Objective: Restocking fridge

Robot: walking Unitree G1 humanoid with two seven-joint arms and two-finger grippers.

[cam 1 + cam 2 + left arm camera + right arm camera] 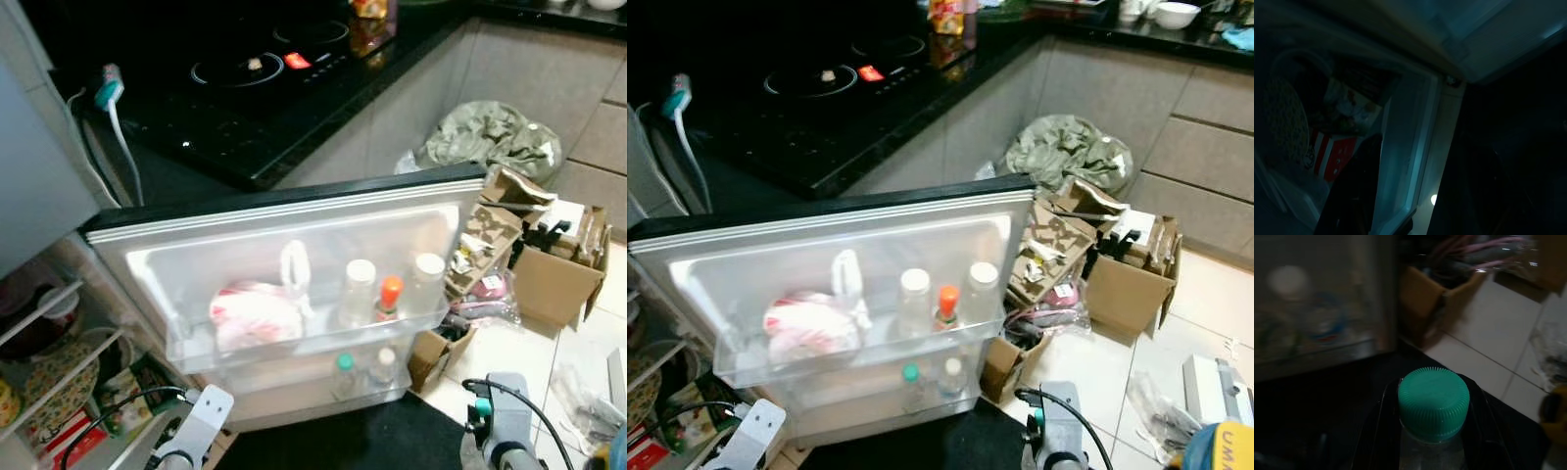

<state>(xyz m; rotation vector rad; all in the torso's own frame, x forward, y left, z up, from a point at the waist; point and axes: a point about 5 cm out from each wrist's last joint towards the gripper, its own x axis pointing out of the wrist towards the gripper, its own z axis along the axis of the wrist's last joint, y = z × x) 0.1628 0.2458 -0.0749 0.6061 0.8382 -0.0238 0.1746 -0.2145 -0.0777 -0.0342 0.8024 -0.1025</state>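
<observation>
The open white fridge door (pixel 294 211) faces up toward the head camera, with two clear plastic door shelves. To its left, the fridge's wire racks (pixel 39 323) hold packaged food, including one red-and-white carton (pixel 1327 156). The upper door shelf (pixel 196 354) carries, from left to right, one red-and-white bagged item (pixel 255 311), one white-capped clear bottle (pixel 359 290), one orange-capped bottle (pixel 390 297) and one further white-capped bottle (pixel 427 278). The lower door shelf (pixel 294 399) holds two small bottles: one green-capped (pixel 344 372) and one white-capped (pixel 384 364). The left arm (pixel 201 416) sits low beside the fridge's lower edge; its wrist view is too dark to tell how its fingers stand. The right gripper (pixel 1432 431) is low in front of the door, over a dark mat (pixel 343 441), and its two black fingers are closed around the neck of one clear plastic bottle with a green ribbed cap (pixel 1433 401). Right of the door, on the tiled floor (pixel 509 352), stand two open cardboard boxes (pixel 549 279) and one grey-green bundle of cloth (pixel 495 137).
</observation>
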